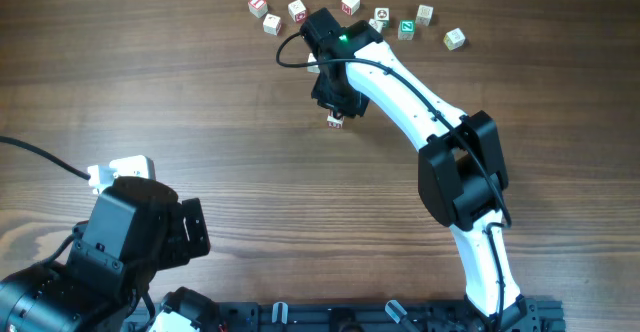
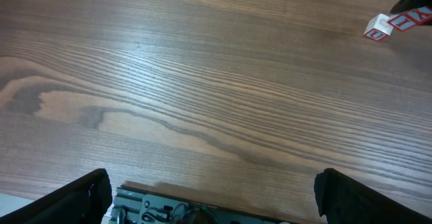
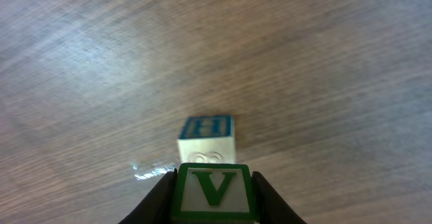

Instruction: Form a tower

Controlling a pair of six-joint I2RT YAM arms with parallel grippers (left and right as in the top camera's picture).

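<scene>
Surface: brown wood-grain surface (image 1: 150, 82); a scatter of loose pale wooden cubes (image 1: 350, 4) lies along its far edge.
Right tool: the right tool (image 1: 334, 112) is narrow, clamped on a pale wooden cube with a green V (image 3: 214, 189) on its upper face, one finger on each side.
Tower: the tower (image 3: 206, 137) is at present a small pale wooden block with a blue mark on one side and red print on another. It stands on the surface about mid-table, just below the right tool's tip (it looks one cube high, though I cannot be sure).
Key relation: in the right wrist view the tower lies just beneath the held V cube, centred on the line between the fingers. From the left wrist view the V cube seems a little higher; whether the two touch I cannot tell.
Axis and facing: the tower's axis is upright, blue face to the side. Its sides sit nearly square with the V cube, turned only slightly.
Nearer arm: the right arm, by far. The left tool (image 2: 216, 191) stands wide and empty, well apart at the near-left corner.
Next move, as I judge it: lower the V cube nearly where it is and let go, with little sideways correction.
Risk: shifting sideways too low would shove the tower away.
</scene>
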